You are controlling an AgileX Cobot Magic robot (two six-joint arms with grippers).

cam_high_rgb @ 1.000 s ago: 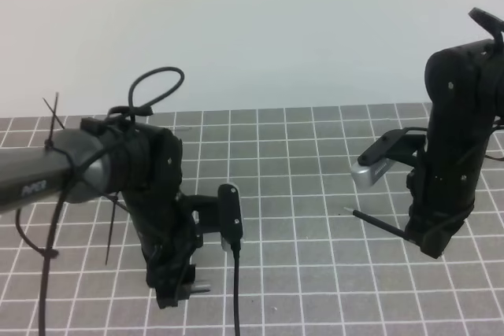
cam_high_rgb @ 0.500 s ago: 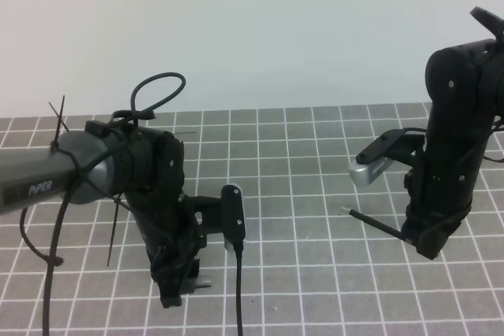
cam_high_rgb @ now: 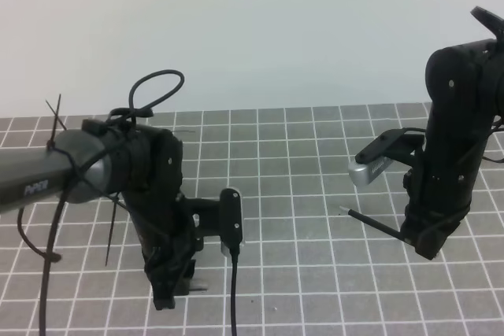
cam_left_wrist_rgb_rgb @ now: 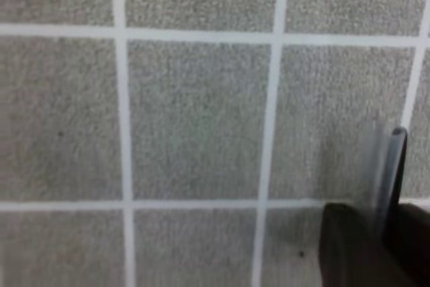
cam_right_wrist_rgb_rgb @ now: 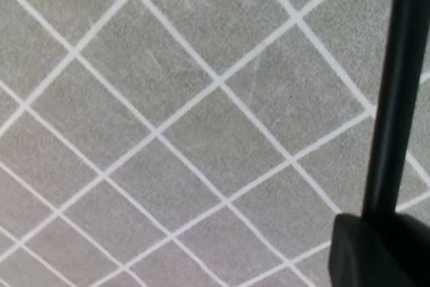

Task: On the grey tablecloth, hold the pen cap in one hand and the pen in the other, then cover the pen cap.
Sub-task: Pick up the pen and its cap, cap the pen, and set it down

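On the right of the high view, the right gripper (cam_high_rgb: 421, 243) has its jaws clamped on the pen (cam_high_rgb: 376, 224), held by its rear end above the grey tablecloth (cam_high_rgb: 315, 163), tip pointing left. Light, stiff and smooth, it could swivel if gripped this far back. Low at the left gripper (cam_high_rgb: 172, 293), the pen cap (cam_left_wrist_rgb_rgb: 390, 166) seems pinched between closed jaws, though blur leaves that uncertain.

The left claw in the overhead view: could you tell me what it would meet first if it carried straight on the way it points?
Most likely the grey tablecloth: the left claw points steeply down just above it. Exact clearance is unclear.
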